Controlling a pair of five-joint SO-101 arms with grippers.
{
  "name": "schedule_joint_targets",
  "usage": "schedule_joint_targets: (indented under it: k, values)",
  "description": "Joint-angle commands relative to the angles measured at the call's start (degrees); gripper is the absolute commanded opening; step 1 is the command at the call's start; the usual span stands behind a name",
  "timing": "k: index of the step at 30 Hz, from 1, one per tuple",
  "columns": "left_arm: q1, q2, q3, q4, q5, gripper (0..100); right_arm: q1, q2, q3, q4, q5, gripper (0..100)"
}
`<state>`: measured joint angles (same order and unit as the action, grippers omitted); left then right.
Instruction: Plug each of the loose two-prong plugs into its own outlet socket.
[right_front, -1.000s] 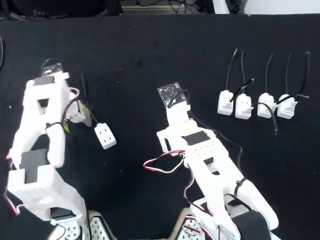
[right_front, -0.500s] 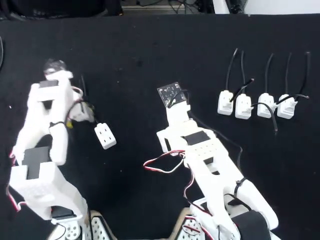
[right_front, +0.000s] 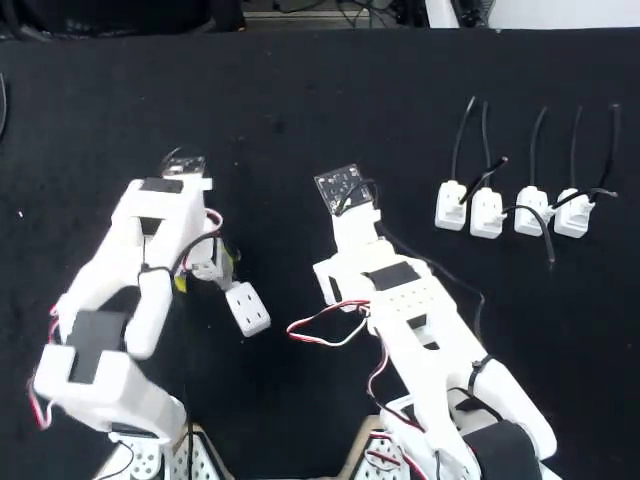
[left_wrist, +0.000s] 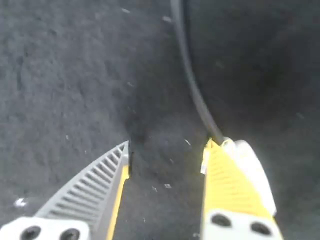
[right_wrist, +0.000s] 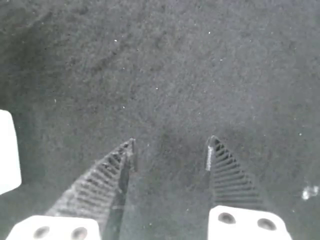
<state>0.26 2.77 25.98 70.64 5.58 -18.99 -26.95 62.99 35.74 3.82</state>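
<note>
A white outlet block (right_front: 247, 307) with small socket holes lies on the black mat, just right of my left gripper (right_front: 207, 262). In the left wrist view my left gripper (left_wrist: 167, 147) is open, with bare mat between its yellow-taped fingers (left_wrist: 227, 190). The outlet block with its black cable (left_wrist: 192, 85) sits against the outer side of one finger. Several white plugs (right_front: 487, 213) with black leads lie in a row at the right. My right gripper (right_wrist: 170, 145) is open over bare mat, its arm (right_front: 350, 235) at the table's middle.
A white piece (right_wrist: 7, 150) shows at the edge of the right wrist view; what it is cannot be told. Red and white servo wires (right_front: 325, 325) loop beside the right arm. The black mat (right_front: 300, 90) covers the whole table.
My left arm has swung right and nearer the front, and the outlet block has shifted with it toward the table's middle. The right arm and the row of plugs have stayed put.
</note>
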Motion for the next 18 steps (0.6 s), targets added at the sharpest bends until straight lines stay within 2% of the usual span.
schedule_joint_targets:
  k: [1, 5, 10, 13, 15, 18]
  values:
    - [1.0, -8.9, -0.7, 2.4, -0.4, 23, 1.0, -2.1, -1.3, -1.1, 0.5, 21.2]
    - [-0.2, -11.3, 0.7, 2.1, -2.7, 23, 1.0, -2.1, -1.3, -1.1, 0.5, 21.2]
    - [-0.2, -11.6, 8.8, 2.1, -18.0, 23, 1.3, -2.2, -1.3, -1.1, 0.4, 21.2]
    - [-0.1, -11.7, 13.3, 2.0, -24.6, 23, 2.3, -2.2, -1.4, -1.1, 0.1, 21.2]
    - [0.2, -11.7, 15.0, 1.7, -26.2, 23, 4.0, -2.2, -1.6, -1.1, 0.1, 21.2]
    - [2.5, -11.7, 16.7, -2.6, -24.3, 23, 7.4, -2.2, -2.9, -1.1, -0.1, 21.2]
